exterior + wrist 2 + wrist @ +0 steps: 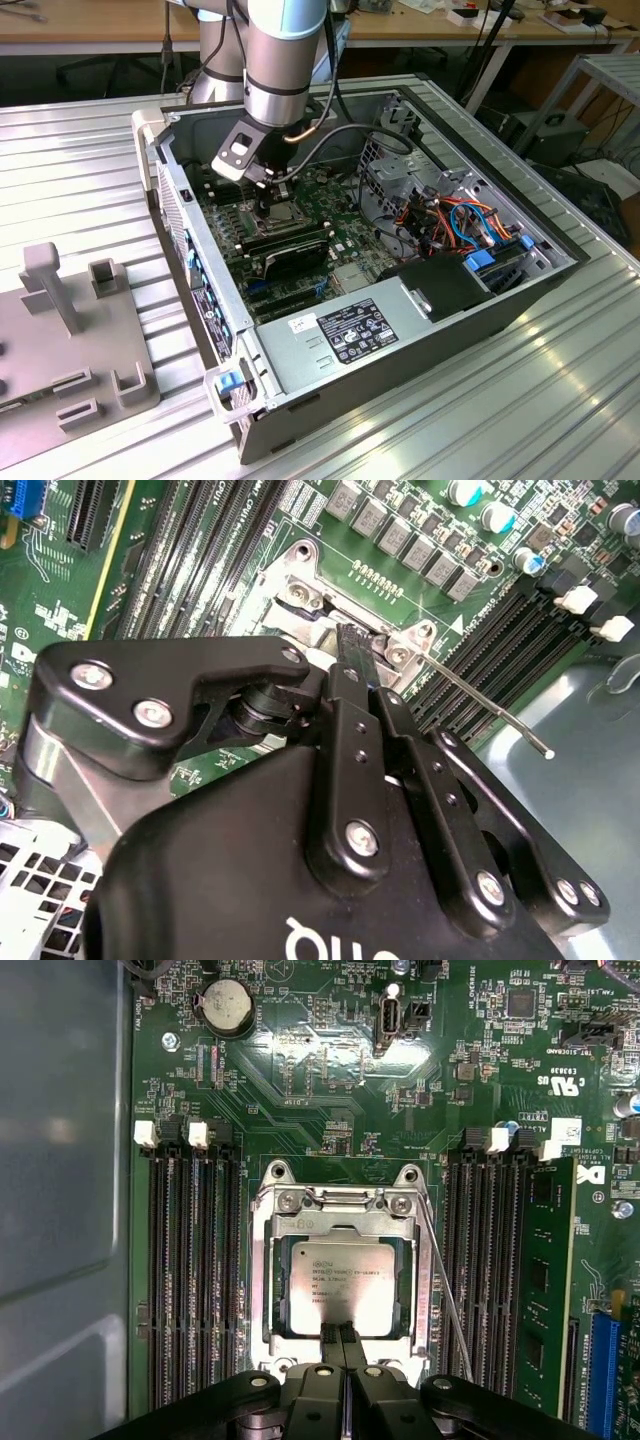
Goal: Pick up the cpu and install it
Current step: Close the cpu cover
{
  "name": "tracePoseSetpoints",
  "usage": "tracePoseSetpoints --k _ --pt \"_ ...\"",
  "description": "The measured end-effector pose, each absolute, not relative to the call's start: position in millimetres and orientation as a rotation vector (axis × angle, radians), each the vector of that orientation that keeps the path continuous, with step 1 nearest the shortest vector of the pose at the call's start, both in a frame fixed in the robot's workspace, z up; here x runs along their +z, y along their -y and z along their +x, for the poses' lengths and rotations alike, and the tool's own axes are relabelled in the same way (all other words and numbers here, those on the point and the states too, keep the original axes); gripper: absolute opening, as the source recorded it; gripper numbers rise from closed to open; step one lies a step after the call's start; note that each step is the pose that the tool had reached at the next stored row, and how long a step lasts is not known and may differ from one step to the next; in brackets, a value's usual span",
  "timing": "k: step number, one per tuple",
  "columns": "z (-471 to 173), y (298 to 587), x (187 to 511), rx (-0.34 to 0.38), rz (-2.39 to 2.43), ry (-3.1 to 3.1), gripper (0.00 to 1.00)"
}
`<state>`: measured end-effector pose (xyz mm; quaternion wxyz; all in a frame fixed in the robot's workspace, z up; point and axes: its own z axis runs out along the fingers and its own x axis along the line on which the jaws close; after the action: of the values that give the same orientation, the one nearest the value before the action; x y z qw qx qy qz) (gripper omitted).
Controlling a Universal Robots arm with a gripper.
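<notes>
- A ribbed, bright metal table (560,400) bears an open computer case (450,335) at the centre of the exterior view. A flat grey fixture (70,330) with upright blocks is set at the lower left of that frame.
- The arm (285,50), a smooth silver-and-blue cylinder, is lowered into the case from the upper middle of the frame, its end over the green motherboard (345,185).
- In the first wrist view the cpu (345,1278) is seen lying flat inside the square stamped-metal socket frame (263,1290). Its top is dull grey and matte, with small print.
- The jaws of the gripper (340,1332) are clenched. The two narrow black fingers (328,1340) are pressed together with nothing seen between them, and their tips are set at one edge of the cpu. Whether the chip is touched cannot be told.
- Long black memory slots (190,1280) are ranged on either side of the socket frame.
- In the second wrist view a thin round wire lever (480,702) is angled up beside the socket frame, past the gripper's glossy black bolted links.
</notes>
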<state>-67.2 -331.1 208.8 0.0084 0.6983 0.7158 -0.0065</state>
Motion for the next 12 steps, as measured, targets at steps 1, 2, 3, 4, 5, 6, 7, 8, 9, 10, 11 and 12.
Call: tracePoseSetpoints --k 1,2,3,4,5,6,7,8,9,10,11,12 --pt "-67.1 331.1 208.8 -0.02 2.182 -2.237 0.11" --pt "-67.1 331.1 208.7 -0.02 2.182 -2.237 0.11" --pt "-67.1 331.1 208.7 -0.02 2.182 -2.237 0.11" --pt "-67.4 331.0 207.9 -0.019 2.182 -2.237 0.11" --pt "-67.6 331.1 207.4 -0.02 2.182 -2.237 0.11" --pt "-67.6 331.2 207.3 -0.02 2.182 -2.237 0.11" --pt "-67.6 331.1 207.3 -0.02 2.182 -2.237 0.11" --pt "-67.7 331.1 207.2 -0.02 2.182 -2.237 0.11" --pt "-67.7 331.1 207.1 -0.02 2.182 -2.237 0.11" --pt "-68.1 331.1 207.1 -0.02 2.182 -2.236 0.11" --pt "-68.4 331.0 206.9 -0.018 2.182 -2.236 0.11" --pt "-68.7 331.1 206.5 -0.018 2.181 -2.236 0.11"
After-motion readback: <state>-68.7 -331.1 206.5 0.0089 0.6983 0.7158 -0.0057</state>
